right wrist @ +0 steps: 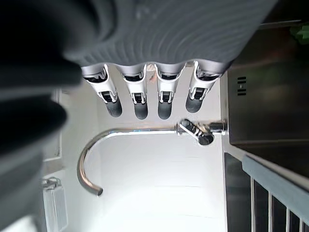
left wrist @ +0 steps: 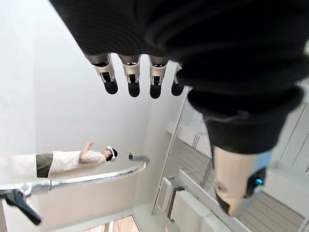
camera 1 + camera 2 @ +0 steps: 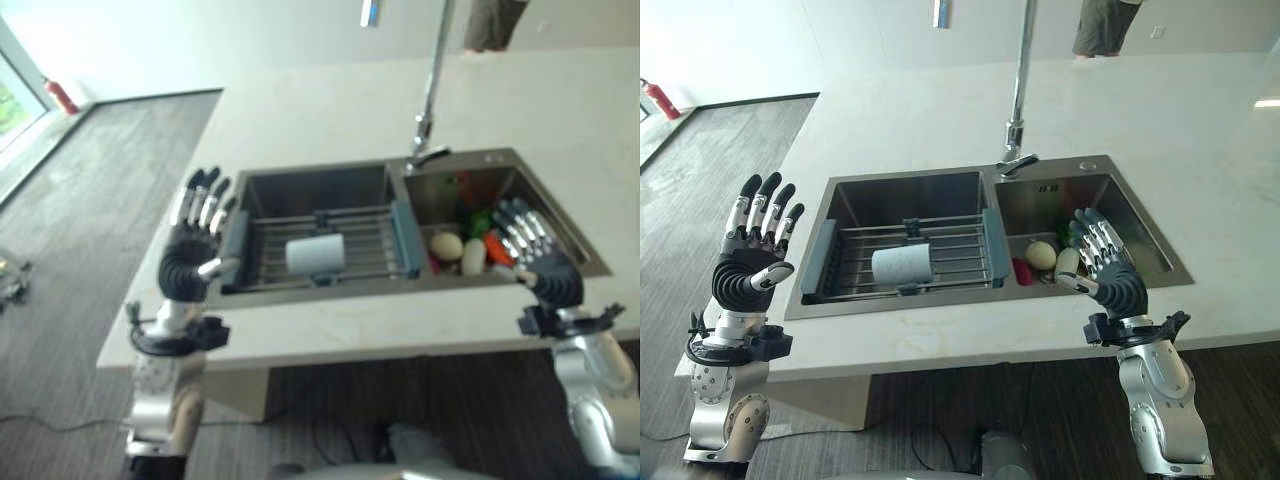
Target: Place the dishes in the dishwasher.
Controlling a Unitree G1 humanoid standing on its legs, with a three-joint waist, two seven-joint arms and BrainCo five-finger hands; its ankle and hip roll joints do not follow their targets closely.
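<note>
A white cup (image 3: 902, 265) lies on its side on a wire rack (image 3: 960, 250) with grey-blue ends, set across the left basin of a steel double sink (image 3: 940, 190). The right basin holds food items, among them a pale round piece (image 3: 1041, 255), a red piece (image 3: 1023, 272) and green ones. My left hand (image 3: 752, 258) is raised over the counter's left edge, open with straight fingers, holding nothing. My right hand (image 3: 1108, 268) hovers open over the front of the right basin, empty too.
A tall curved tap (image 3: 1018, 90) rises behind the sink's divider. The pale counter (image 3: 1200, 150) spreads wide to the right and behind. A person (image 3: 1102, 25) stands at the far side. A red fire extinguisher (image 3: 660, 100) stands by the far wall on the left.
</note>
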